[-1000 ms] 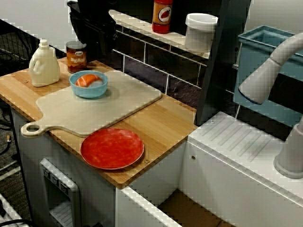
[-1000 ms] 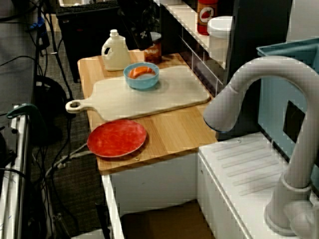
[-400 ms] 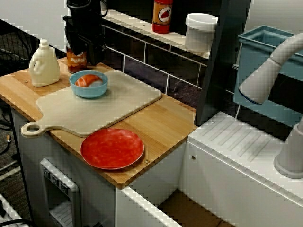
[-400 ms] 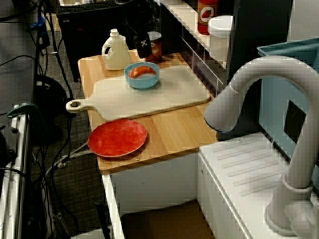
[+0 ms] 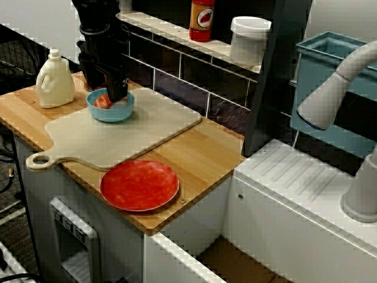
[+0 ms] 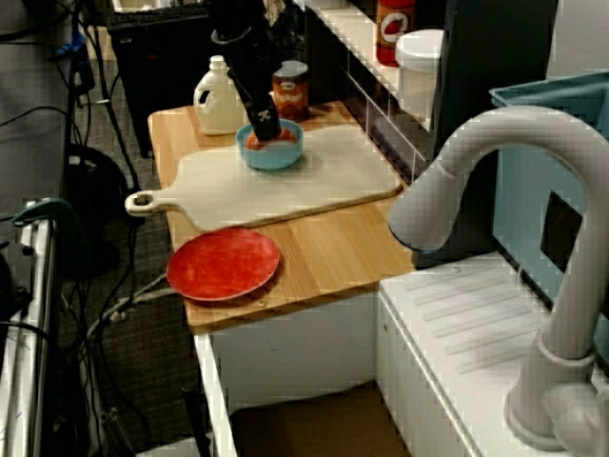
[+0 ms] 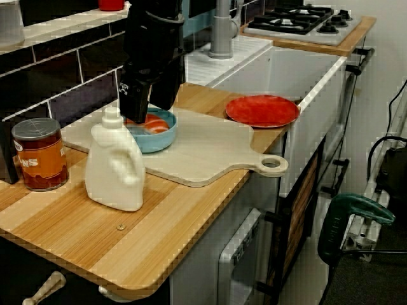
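Observation:
My black gripper [image 5: 107,93] has come down into a blue bowl [image 5: 113,114] standing at the back left of a pale cutting board [image 5: 121,140]. In the bowl lies an orange and white piece of food [image 5: 101,101]. In the view from the counter's far end the gripper [image 7: 147,114] has its fingers apart, one on each side of the food [image 7: 154,122], and the bowl [image 7: 160,137] shows below them. The view from the sink side shows the gripper [image 6: 265,128] over the bowl [image 6: 272,158]. Whether the fingers touch the food is hidden.
A white jug [image 5: 55,79] and a brown can [image 7: 38,154] stand close behind and beside the bowl. A red plate [image 5: 139,184] lies near the counter's front edge. A shelf above holds a red bottle [image 5: 202,19] and a white tub [image 5: 250,38]. A grey faucet [image 5: 336,82] rises at the right.
The gripper has swung from up near the back wall forward and down into the blue bowl, now covering part of the food. Bowl, board and plate have not moved.

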Available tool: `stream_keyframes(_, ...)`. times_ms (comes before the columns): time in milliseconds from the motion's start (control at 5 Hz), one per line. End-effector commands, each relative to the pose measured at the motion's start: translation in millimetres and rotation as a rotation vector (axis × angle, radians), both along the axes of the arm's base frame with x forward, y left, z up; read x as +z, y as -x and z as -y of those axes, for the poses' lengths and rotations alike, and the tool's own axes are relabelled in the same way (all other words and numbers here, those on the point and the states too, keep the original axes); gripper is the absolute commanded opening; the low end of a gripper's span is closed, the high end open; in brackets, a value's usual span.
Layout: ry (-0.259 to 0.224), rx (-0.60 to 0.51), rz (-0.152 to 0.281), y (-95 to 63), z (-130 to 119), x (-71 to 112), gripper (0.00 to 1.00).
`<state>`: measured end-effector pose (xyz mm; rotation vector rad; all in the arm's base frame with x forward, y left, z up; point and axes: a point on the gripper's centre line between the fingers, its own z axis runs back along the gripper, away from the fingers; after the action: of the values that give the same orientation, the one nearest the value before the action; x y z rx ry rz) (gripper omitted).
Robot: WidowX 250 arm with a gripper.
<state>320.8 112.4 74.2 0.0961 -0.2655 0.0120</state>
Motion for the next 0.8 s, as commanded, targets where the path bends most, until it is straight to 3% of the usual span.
stream_keyframes(0, -0.012, 0.002, 0.045, -6.0, -5.4, 15.4, 1.0)
stream_keyframes(600, -0.026, -0.02, 0.025, -6.2, -6.2, 10.2, 1.0)
